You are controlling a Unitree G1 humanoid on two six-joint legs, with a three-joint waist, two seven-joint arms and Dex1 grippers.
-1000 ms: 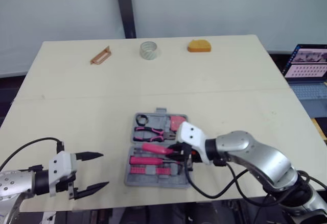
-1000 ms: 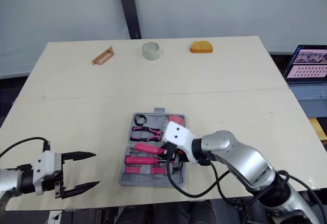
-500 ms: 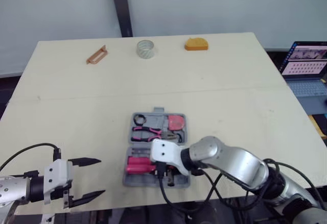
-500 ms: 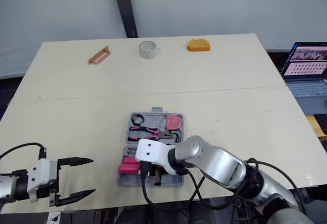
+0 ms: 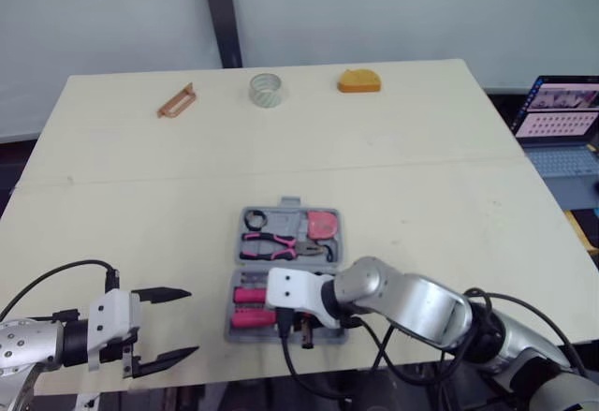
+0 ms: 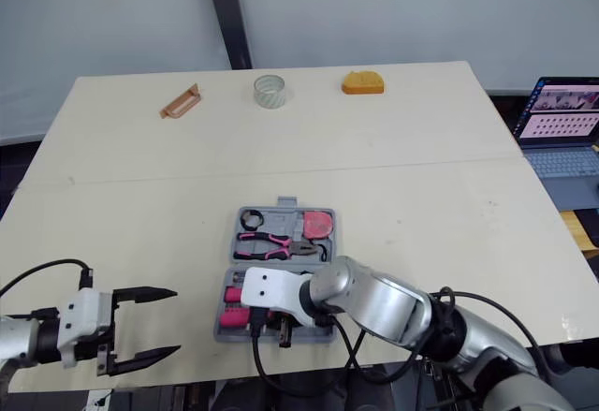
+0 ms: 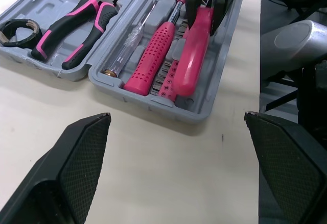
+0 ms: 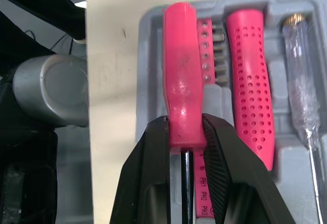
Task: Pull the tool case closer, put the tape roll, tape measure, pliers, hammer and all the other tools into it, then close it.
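Note:
The grey tool case [image 5: 245, 321] lies open near the table's front edge. Pink-handled pliers [image 5: 273, 242] and a black ring [image 5: 257, 217] sit in its far half. My right gripper [image 5: 292, 325] is over the near half, shut on a pink tool handle [image 8: 181, 71] that lies along the case's front row, beside a dotted pink screwdriver handle [image 8: 250, 81]. My left gripper [image 5: 187, 322] stands open to the left of the case, with nothing in it. The tape roll [image 5: 266, 89] and the orange bread-shaped block [image 5: 360, 80] rest at the table's far edge.
An orange-brown handle-shaped tool [image 5: 178, 102] lies at the far left of the table. A laptop [image 5: 562, 116] stands off the table's right side. A clear-handled screwdriver [image 8: 301, 81] lies in the case next to the dotted handle.
My right arm has swung from the case's right side round to its front, carrying the pink handle down into the near half. The left gripper has hardly moved.

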